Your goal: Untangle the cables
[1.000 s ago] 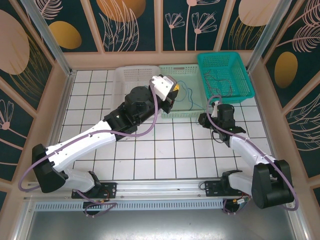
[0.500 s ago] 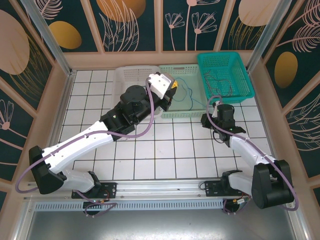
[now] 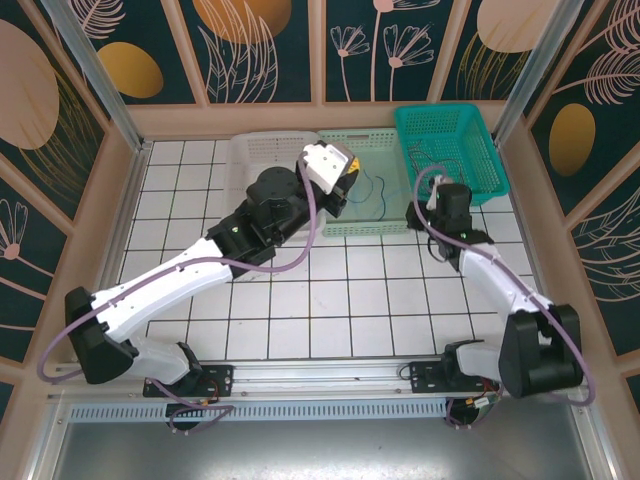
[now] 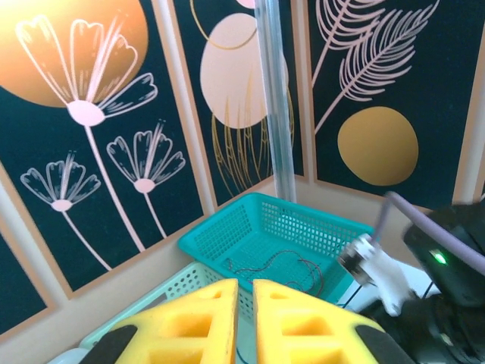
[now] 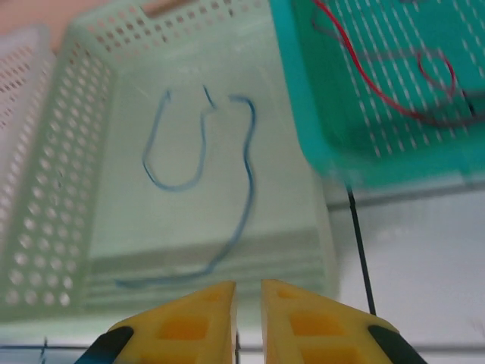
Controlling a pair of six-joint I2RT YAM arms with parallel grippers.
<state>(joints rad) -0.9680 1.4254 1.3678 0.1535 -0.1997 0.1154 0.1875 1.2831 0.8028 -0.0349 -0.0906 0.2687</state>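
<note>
Three baskets line the top of the overhead view: white basket point(image 3: 258, 146), pale green basket point(image 3: 352, 135), teal basket point(image 3: 402, 124). Of the two grippers, the left gripper point(image 4: 245, 288) and right gripper point(image 5: 248, 288) each have their fingers almost together, with nothing visible between them. The right wrist view adds a blue cable point(image 5: 174, 186) in the green basket and a red cable point(image 5: 383, 98) in the teal one.

Red cable point(image 5: 379, 95) lies loose & looped inside teal basket point(image 5: 394, 168). Blue cable point(image 5: 251, 171) sprawls in open curls in pale-green basket point(image 5: 45, 189) right beside it. Thin dark grout line runs straight between tiles, out from teal basket's near wall.
</note>
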